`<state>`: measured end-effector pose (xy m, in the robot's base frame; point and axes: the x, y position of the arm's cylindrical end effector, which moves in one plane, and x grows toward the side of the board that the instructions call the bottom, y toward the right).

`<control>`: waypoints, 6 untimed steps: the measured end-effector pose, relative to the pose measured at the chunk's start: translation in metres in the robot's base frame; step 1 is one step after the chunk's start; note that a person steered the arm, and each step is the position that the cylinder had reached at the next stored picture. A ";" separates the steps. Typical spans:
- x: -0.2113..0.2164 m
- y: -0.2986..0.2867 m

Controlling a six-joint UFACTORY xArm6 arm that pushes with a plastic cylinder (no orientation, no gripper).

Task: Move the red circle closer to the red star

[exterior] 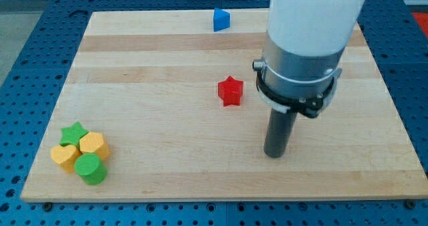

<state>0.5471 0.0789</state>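
Wooden board (167, 45), red star (230, 91), my tip (273, 155) right of it

I count six blocks on board (167, 52): one red star (230, 91), one blue block (221, 19), one green star (74, 132), one green cylinder (91, 169), two yellow blocks (94, 145) (65, 157).

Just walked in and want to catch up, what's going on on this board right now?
A robot arm is working over a wooden board with a dark rod. My tip rests on bare wood, to the lower right of the red star and not touching it. No red circle is visible; the arm may hide it. A blue block sits near the top edge. A green star, two yellow blocks and a green cylinder cluster at lower left.
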 end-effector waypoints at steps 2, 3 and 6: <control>-0.041 -0.006; -0.021 0.021; -0.066 0.010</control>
